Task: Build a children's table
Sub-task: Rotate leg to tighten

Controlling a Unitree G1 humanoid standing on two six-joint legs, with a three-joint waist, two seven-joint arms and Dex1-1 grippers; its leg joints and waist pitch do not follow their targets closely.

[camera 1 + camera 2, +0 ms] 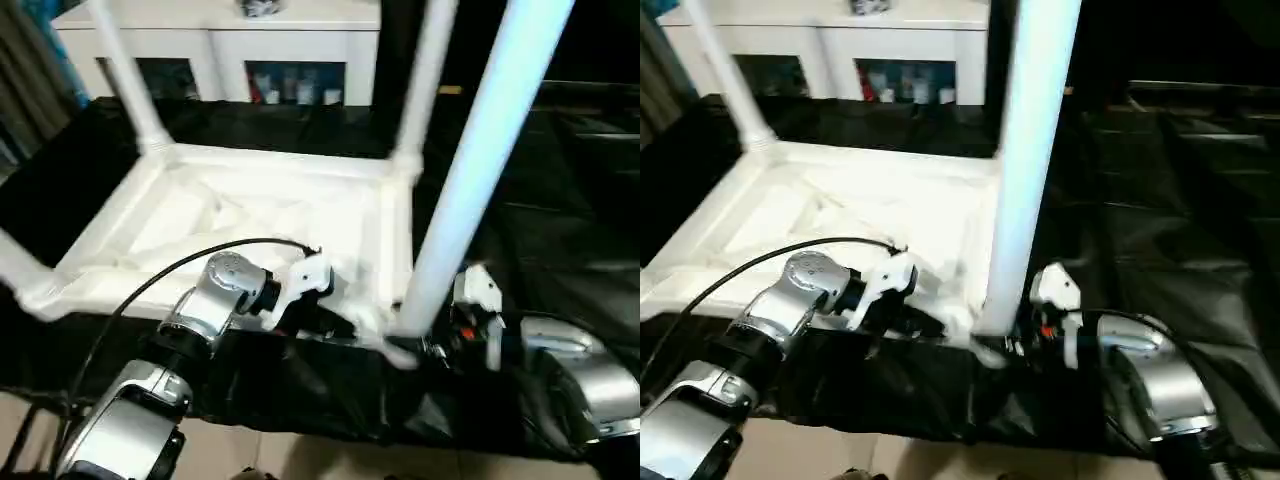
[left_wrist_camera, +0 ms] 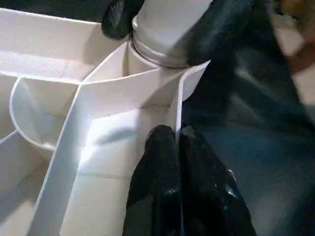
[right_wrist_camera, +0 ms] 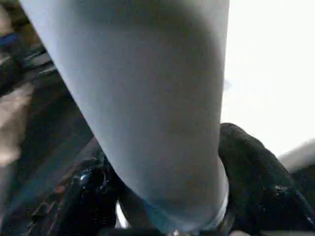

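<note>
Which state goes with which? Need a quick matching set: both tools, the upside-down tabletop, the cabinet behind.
Column 1:
1. left tool
2. right tool
3. white plastic ribbed tabletop
4. white glass-door cabinet

Column 2:
A. lies underside up on black sheet
B. fingers either side of long white tubular leg
C. stands behind the work
D. shut, pinching the tabletop's rim wall

Pairs: 1-D, 2-B, 3-A, 4-C

One upturned tabletop (image 1: 250, 225), four legs (image 1: 480, 160) standing in it, two hands (image 1: 320, 320).
</note>
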